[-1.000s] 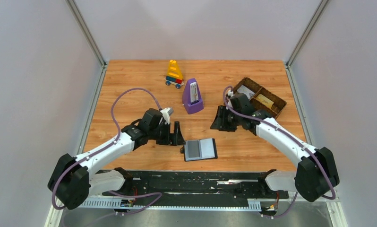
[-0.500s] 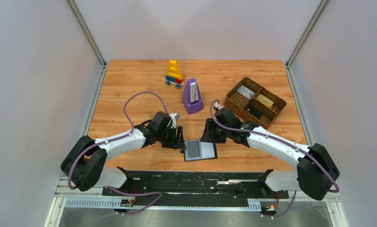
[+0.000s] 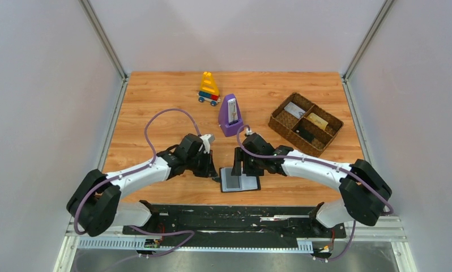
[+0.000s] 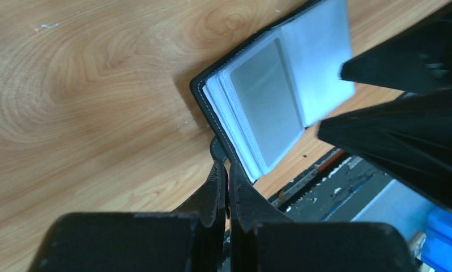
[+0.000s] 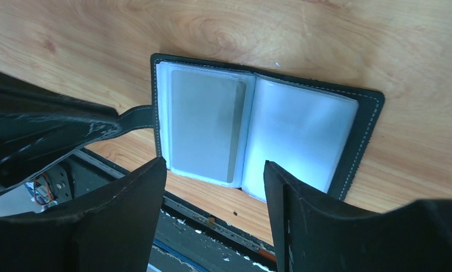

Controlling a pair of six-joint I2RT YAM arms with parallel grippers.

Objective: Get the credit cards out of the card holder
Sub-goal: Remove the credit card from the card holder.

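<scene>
The card holder [image 3: 241, 182] lies open near the table's front edge, black rim around clear sleeves [image 5: 303, 130]. A grey credit card [image 5: 204, 124] sits in its left sleeve. My left gripper [image 3: 215, 173] is shut on the holder's black strap [image 5: 136, 116] at its left edge, fingertips pressed together [image 4: 226, 170]. Just above the holder's far side, my right gripper [image 3: 242, 164] hangs open with nothing between its fingers [image 5: 215, 170]. A yellow-orange card [image 3: 318, 120] and a pale card [image 3: 294, 110] lie in the brown tray.
The brown woven divided tray [image 3: 280, 126] stands at the back right. A purple metronome [image 3: 230, 116] is just beyond the two grippers, and a toy block car [image 3: 209, 88] sits farther back. The black front rail [image 3: 235, 212] runs right below the holder.
My left gripper came down at the holder's left edge and shut on its strap. My right arm swung from the tray over to the holder and its jaws opened wider.
</scene>
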